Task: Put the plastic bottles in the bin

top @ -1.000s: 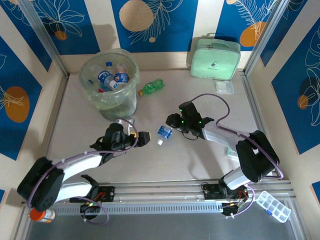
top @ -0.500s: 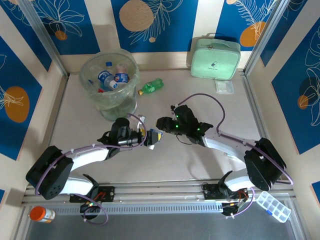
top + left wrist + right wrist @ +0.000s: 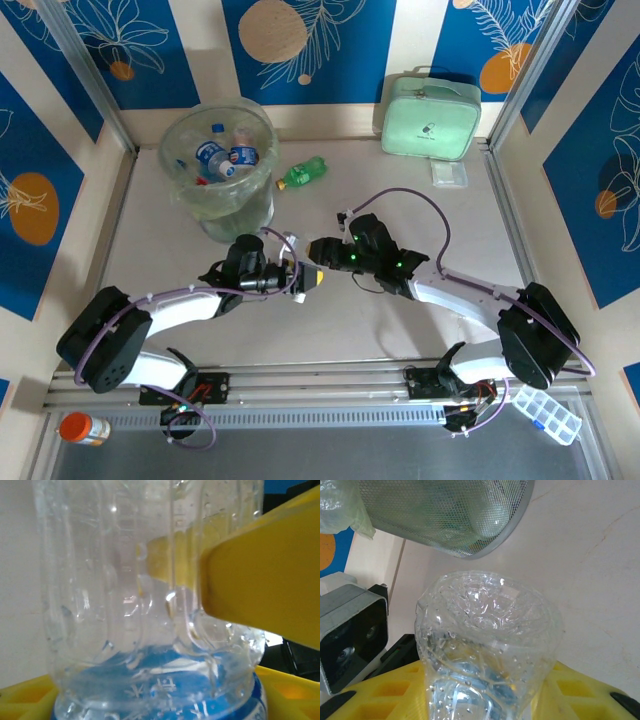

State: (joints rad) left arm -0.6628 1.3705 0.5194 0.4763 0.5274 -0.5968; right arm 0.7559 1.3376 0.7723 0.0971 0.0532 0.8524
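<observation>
Bottle [image 3: 308, 270], clear with a blue label, is held mid-table [image 3: 400, 330] between the left tool [image 3: 298, 276] and the right tool [image 3: 318, 250], near the bin [image 3: 262, 160]. A green bottle [image 3: 303, 173] lies beside the bin.

Left wrist view: one yellow finger [image 3: 260, 580] presses the bottle [image 3: 125, 605] wall. The opposite finger is unclear, so a full grip cannot be confirmed.

Right wrist view: the right tool is clamped narrow on the bottle [image 3: 485, 630], with the bin [image 3: 445, 515] beyond.

Recommendation: the left tool should seat both fingers on the ribbed body before the right lets go, then lift clear of the rim.
</observation>
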